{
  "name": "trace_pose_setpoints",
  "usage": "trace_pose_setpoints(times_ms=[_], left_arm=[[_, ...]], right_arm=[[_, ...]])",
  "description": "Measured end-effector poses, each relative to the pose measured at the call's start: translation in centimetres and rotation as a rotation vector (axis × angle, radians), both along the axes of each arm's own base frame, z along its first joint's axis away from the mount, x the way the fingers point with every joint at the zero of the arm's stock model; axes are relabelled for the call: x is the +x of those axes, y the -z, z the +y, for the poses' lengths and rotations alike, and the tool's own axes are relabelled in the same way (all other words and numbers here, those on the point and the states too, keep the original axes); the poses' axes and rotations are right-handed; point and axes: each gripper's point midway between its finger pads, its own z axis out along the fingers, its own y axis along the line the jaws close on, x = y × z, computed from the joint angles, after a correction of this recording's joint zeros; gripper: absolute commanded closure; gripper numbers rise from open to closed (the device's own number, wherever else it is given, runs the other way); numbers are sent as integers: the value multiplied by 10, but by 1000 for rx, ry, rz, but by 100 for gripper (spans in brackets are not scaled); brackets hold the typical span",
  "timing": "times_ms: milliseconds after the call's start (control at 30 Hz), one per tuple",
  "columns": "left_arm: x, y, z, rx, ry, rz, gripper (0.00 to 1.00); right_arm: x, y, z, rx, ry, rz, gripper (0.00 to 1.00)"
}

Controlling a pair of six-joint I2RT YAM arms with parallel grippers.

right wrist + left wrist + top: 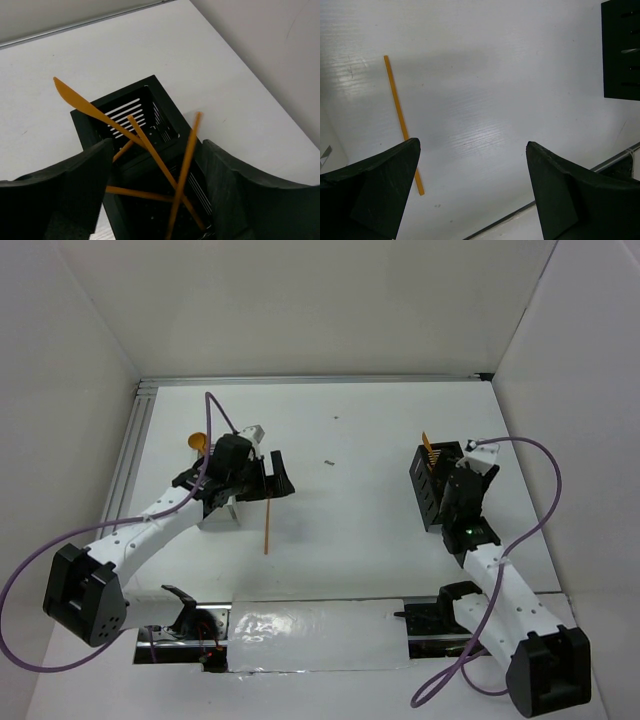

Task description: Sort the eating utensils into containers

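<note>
Top view: the left pincer (276, 483) hangs open over the white tabletop (350, 540). One orange stick (268, 526) lies flat just at its 6 o'clock, with its long axis running close to 12-to-6. The left arm is plainly the nearer. The right pincer (457, 495) is well apart at 3 o'clock, poised over the black container (425, 487), from which an orange knife (428, 446) stands. The white container (216, 518) sits just beside the stick at 9 o'clock, partly under the left arm, and a spoon (199, 441) shows beyond it.

Left wrist view: both fingers (380, 192) are spread wide with nothing between them. The stick (402, 122) lies off-centre toward 10 o'clock, slanting from 11 to 5, and its near end is just beside the left finger. The pincer would probably have to shift that way and turn across the axis. The tabletop looks smooth and faintly glossy, so a slim, flat piece may slide rather than lift.

Right wrist view: the fingers (75, 187) stand apart and grip nothing. Between them a blurred stick (185, 165) leans in the black container (150, 95) among a knife (85, 105) and other orange pieces. White walls (90, 330) close in the tabletop on three sides, and the surface immediately around the loose stick is bare.
</note>
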Motion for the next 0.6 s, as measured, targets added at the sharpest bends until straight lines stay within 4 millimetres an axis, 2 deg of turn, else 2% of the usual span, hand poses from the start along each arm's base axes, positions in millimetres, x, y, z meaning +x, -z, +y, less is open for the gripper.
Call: trace_pose_setpoints(times_ms=[67, 133, 200, 233, 300, 400, 500, 600], left_arm=[[-1, 0, 1, 4, -7, -1, 0], [-2, 3, 3, 10, -28, 11, 0], [-2, 9, 6, 34, -61, 29, 0], [-1, 12, 11, 54, -90, 33, 5], [-3, 34, 11, 111, -107, 83, 6], [-11, 66, 15, 214, -128, 160, 10], [-20, 91, 24, 309, -160, 228, 15], [-25, 105, 34, 377, -189, 265, 22]], right_arm=[[0, -6, 3, 10, -19, -9, 14], [1, -21, 11, 30, -65, -44, 13], [1, -50, 23, 65, -135, -113, 11], [2, -65, 30, 80, -176, -147, 11], [4, -96, 48, 105, -275, -206, 10], [11, -121, 76, 129, -421, -222, 10], [18, -119, 99, 155, -522, -192, 11], [18, -88, 124, 182, -608, -93, 9]])
